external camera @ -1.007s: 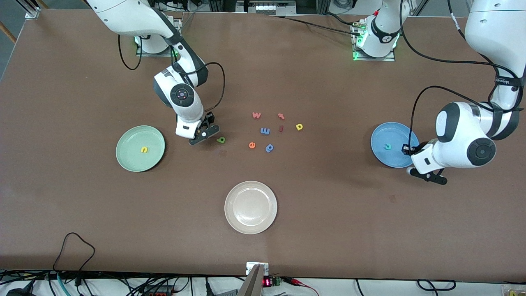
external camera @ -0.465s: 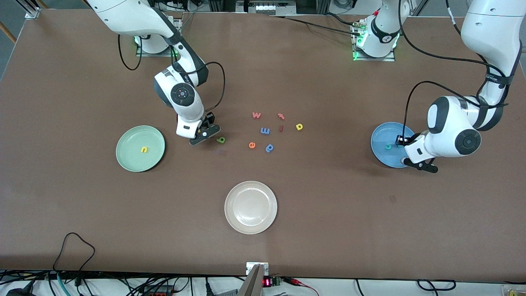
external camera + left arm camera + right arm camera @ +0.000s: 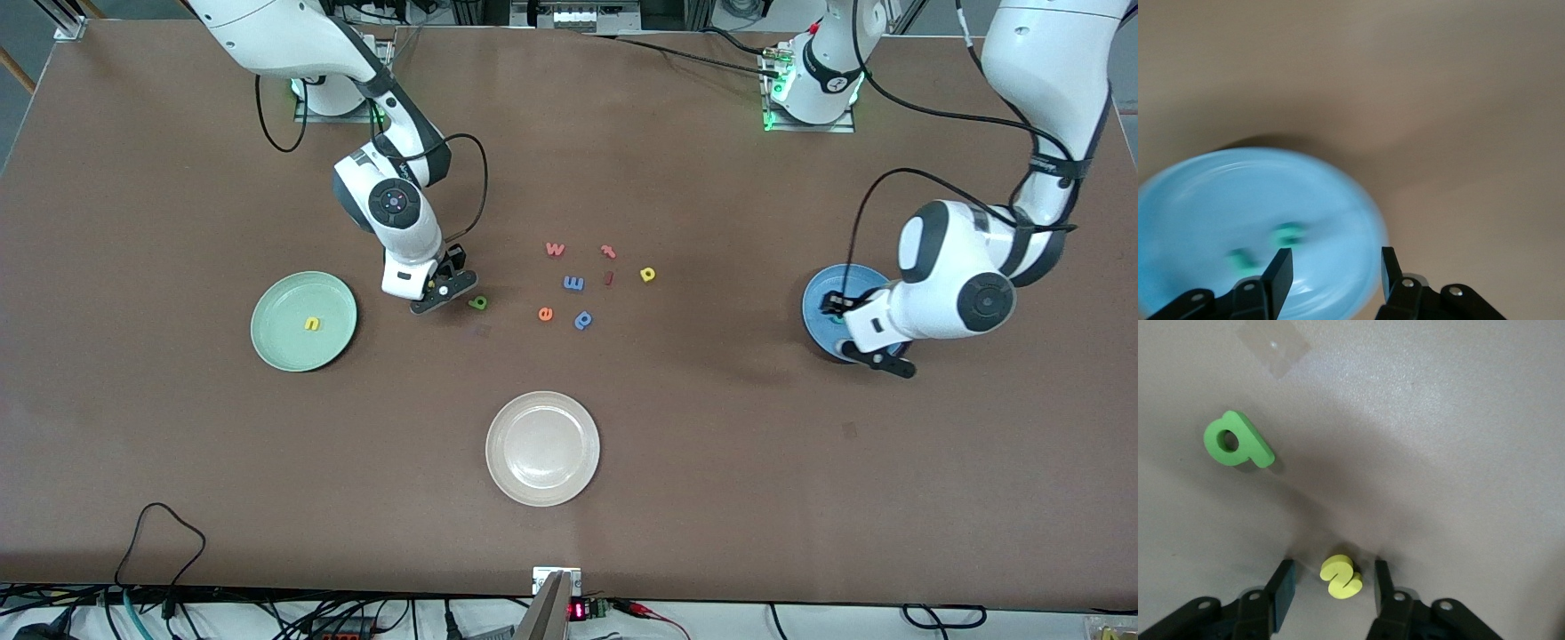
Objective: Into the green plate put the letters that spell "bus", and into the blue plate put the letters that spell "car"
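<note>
While the right gripper [image 3: 1328,587] stands low with fingers parted around the yellow "s" [image 3: 1341,577], beside the green "b" [image 3: 1237,441], centre then close; the left gripper [image 3: 1331,273], open and empty, hangs over the blue plate [image 3: 1338,200].

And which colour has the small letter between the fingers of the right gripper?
Yellow: the "s", seen best in the right wrist view.

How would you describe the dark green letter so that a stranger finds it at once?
Start at the green plate toward the right arm's end of the table, then go toward the middle cluster of letters. The dark green letter lies on the table beside the right gripper. It is the only green letter off the plates, with a round bowl.
</note>
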{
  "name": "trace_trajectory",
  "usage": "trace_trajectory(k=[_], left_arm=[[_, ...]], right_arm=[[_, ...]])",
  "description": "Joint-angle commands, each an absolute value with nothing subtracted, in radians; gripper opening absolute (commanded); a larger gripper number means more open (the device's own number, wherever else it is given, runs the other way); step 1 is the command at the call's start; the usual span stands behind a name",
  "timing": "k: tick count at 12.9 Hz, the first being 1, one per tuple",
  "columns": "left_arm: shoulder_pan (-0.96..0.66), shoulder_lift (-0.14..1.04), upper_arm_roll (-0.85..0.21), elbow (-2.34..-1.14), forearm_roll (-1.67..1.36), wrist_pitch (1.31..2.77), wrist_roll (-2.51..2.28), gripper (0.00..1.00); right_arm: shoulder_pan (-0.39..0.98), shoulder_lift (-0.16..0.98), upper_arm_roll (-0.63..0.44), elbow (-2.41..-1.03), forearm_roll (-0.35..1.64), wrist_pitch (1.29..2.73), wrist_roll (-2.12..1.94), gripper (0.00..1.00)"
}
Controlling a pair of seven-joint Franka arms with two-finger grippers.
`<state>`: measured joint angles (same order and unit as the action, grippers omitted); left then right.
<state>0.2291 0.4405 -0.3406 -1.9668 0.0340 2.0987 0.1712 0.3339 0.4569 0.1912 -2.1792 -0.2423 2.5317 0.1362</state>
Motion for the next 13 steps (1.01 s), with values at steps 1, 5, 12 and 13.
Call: trace_trajectory(k=[1, 5, 12, 13], left_arm=[[0.207, 0.452, -0.451, -1.959, -0.002, 2.082, -0.002, 0.61], [0.094, 0.477, -0.541, -1.959, -0.009, 2.085, -0.372, 0.56], [-0.064, 0.571, -0.54, -1.971, -0.021, 2.295, -0.79, 0.56], [-0.067, 0.578, -0.54, -1.971, -0.021, 2.302, -0.81, 0.55]], right_arm=[[0.336, 0.462, 0.189, -2.175, -0.276, 2.543, 0.129, 0.51], [0.334, 0.469, 0.186, -2.177, -0.278, 2.543, 0.129, 0.38], [0.327, 0.466, 0.181, -2.175, -0.273, 2.534, 0.13, 0.05], [0.322, 0.454, 0.172, -2.171, -0.273, 2.534, 0.124, 0.03]])
